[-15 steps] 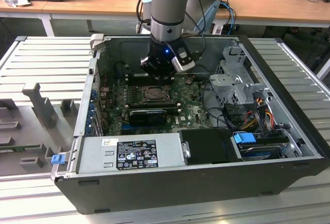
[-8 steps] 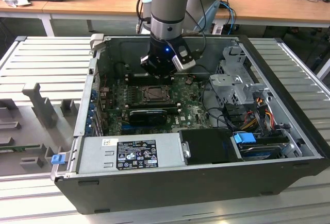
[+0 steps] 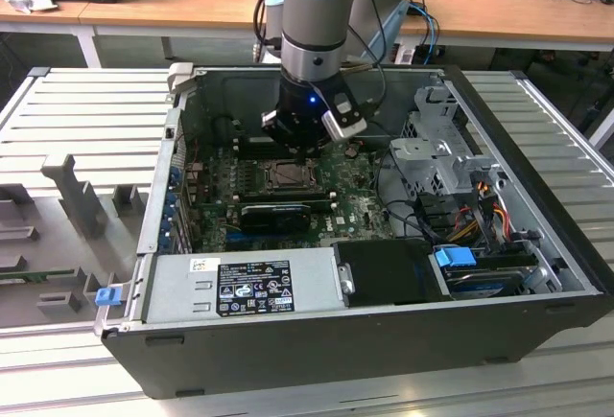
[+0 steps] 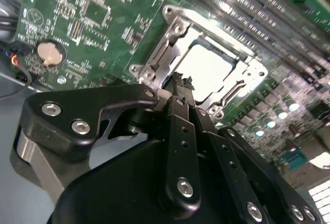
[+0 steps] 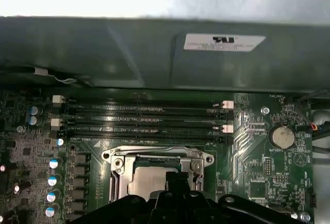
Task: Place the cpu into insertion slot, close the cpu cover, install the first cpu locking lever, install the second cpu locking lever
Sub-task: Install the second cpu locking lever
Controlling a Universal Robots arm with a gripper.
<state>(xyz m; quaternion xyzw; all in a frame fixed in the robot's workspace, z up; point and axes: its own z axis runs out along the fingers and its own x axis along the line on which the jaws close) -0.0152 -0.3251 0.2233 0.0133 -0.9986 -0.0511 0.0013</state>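
Note:
The cpu (image 4: pixel 209 69) lies flat in the insertion slot (image 3: pixel 286 175) on the green board, its pale silver top showing through the window of the cpu cover (image 4: pixel 166 37). The cover's metal frame lies flat over the chip in both wrist views. The same cpu (image 5: pixel 147 183) and cpu cover (image 5: pixel 154 155) appear in the first wrist view, with a thin metal rod (image 5: pixel 154 148) along the frame's edge beside the memory slots. My gripper (image 4: pixel 181 80) is shut, holding nothing, its tips at the frame's edge. The gripper (image 3: pixel 293 151) hangs just above the socket.
Long memory slots (image 5: pixel 144 118) run beside the socket. A coin battery (image 4: pixel 50 54) sits on the board. A long black card (image 3: pixel 276 214), the power supply (image 3: pixel 240 283), the drive cage (image 3: pixel 436 149) and cables (image 3: pixel 480 206) crowd the case (image 3: pixel 518 273).

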